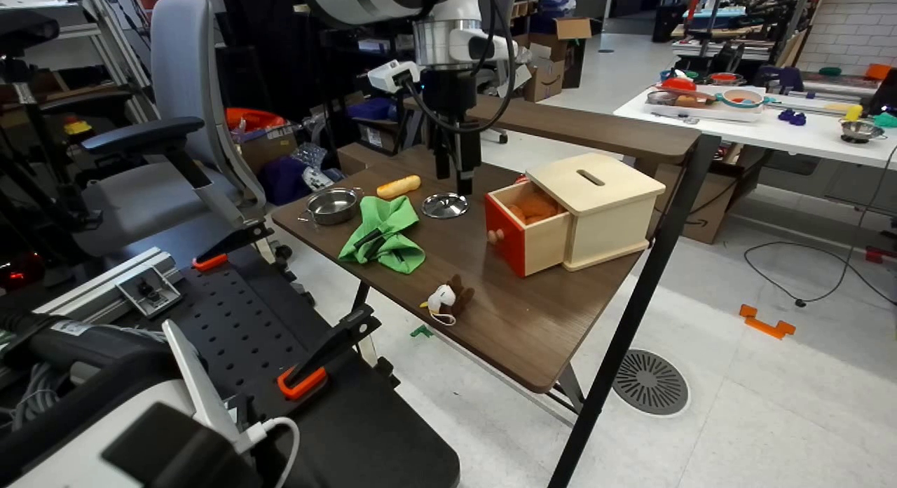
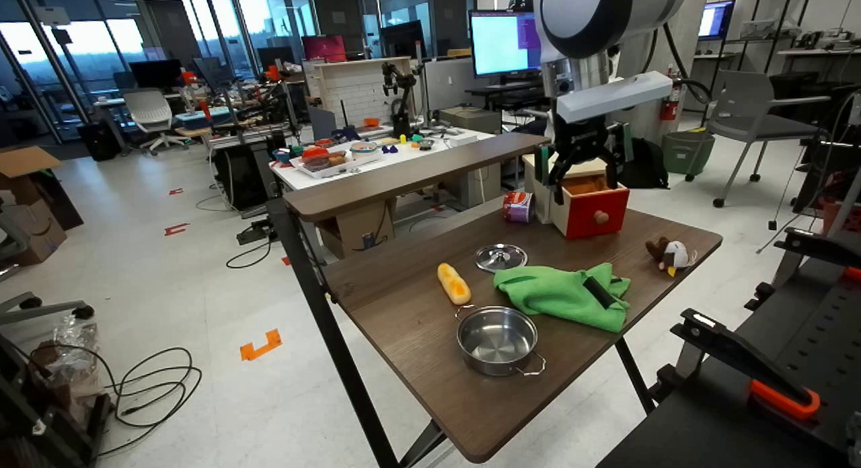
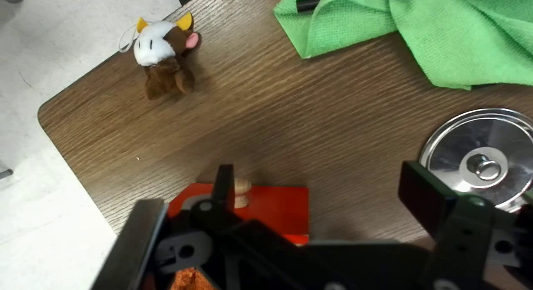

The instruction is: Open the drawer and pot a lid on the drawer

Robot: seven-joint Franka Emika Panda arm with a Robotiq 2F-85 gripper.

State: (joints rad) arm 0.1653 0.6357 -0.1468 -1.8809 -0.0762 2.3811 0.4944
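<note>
The drawer is a light-wood box [image 1: 617, 221] with a flat top. Its red front [image 1: 506, 242] is pulled out, and something orange and fuzzy [image 1: 536, 207] lies inside. A round shiny metal lid [image 1: 445, 206] lies flat on the table, knob up; it also shows in an exterior view [image 2: 501, 257] and in the wrist view [image 3: 470, 142]. My gripper [image 1: 454, 181] is open and empty, hanging above the table between lid and drawer. In the wrist view [image 3: 318, 171] one finger is over the red front [image 3: 279, 211], partly hiding its wooden knob, the other beside the lid.
A green cloth [image 2: 558, 293], a metal pot [image 2: 498, 340], a yellow-orange bread toy [image 2: 454, 283], a red-and-purple can [image 2: 518, 207] and a small plush toy [image 2: 672, 253] are on the table. A raised shelf [image 2: 417, 179] runs along one table edge.
</note>
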